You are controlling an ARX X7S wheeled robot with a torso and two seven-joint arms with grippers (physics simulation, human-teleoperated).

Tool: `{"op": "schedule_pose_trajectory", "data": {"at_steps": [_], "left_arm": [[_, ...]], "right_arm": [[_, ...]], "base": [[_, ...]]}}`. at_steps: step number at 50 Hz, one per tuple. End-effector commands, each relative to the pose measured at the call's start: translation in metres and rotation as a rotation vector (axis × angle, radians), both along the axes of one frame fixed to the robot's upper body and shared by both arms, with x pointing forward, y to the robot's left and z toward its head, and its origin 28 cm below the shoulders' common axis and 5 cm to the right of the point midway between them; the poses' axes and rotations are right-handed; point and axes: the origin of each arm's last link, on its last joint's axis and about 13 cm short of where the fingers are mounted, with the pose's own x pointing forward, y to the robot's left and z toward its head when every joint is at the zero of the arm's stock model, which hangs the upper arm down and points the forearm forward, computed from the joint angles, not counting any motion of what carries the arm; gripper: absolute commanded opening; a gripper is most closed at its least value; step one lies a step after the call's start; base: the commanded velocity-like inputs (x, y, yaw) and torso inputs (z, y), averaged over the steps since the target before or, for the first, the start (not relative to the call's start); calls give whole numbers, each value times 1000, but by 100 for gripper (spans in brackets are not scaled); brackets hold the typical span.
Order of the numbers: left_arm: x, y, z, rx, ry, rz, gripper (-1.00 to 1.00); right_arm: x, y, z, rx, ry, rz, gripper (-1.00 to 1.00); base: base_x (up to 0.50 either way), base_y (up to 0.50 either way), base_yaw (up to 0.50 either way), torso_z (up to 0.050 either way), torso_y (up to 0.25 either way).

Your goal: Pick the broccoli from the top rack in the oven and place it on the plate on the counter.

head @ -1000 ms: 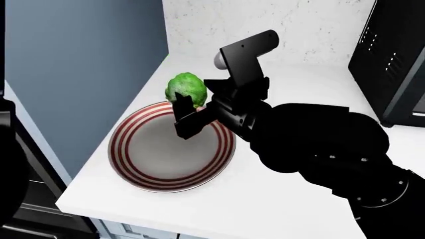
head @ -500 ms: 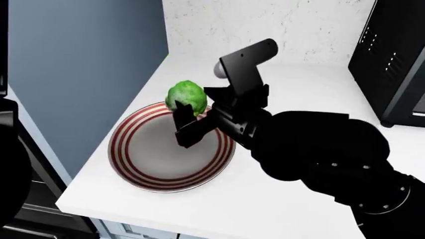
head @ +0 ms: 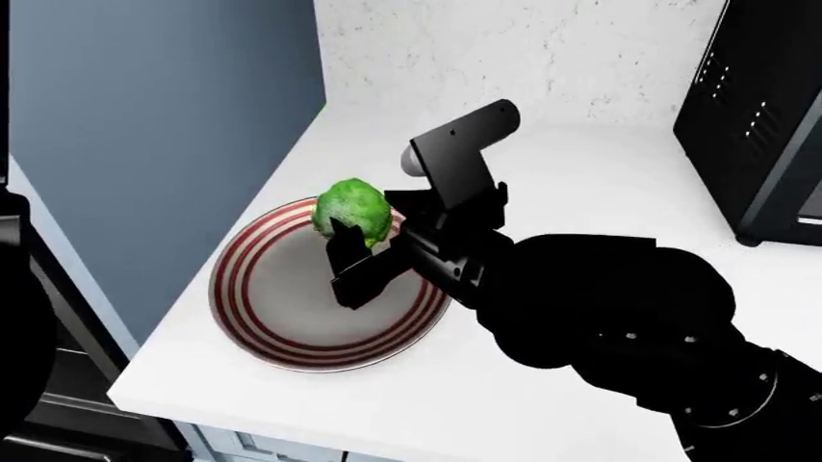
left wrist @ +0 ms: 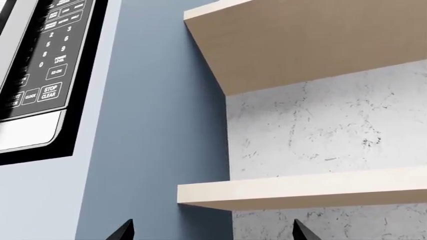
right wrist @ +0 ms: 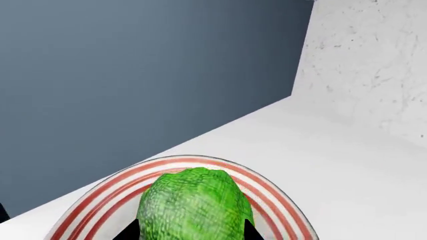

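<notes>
The bright green broccoli (head: 353, 212) is held between the fingers of my right gripper (head: 362, 236), just over the far part of the plate (head: 289, 308), a round one with red and white rings on the white counter (head: 578, 183). In the right wrist view the broccoli (right wrist: 195, 205) fills the gap between the two dark fingertips, with the plate's rim (right wrist: 267, 187) behind it. My left gripper (left wrist: 212, 235) points up at the wall, its two fingertips wide apart with nothing between them. The oven and its top rack are out of view.
A black box-shaped appliance (head: 757, 115) stands at the back right of the counter. A blue-grey wall panel (head: 154, 144) borders the counter on the left. The left wrist view shows a microwave control panel (left wrist: 40, 75) and pale wooden shelves (left wrist: 307, 192).
My right gripper has lowered with the broccoli and come a little toward me, from above the plate's far rim to low over the plate.
</notes>
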Motion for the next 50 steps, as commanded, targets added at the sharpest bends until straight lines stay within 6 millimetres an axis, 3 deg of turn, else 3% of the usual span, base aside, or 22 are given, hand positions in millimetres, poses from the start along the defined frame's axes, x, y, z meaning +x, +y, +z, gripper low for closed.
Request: {"op": "schedule_pose_trajectory", "data": {"at_steps": [1,50], "left_arm": [[0,0,0,0,0,0,100],[-1,-1,0,3,-1,1,100]], "right_arm": [[0,-2,-2,-15,-18,9,-100],[-1,0,-5,-17,-8,18,-100]], "base": [[0,0,0,0,0],[0,0,0,0,0]]}}
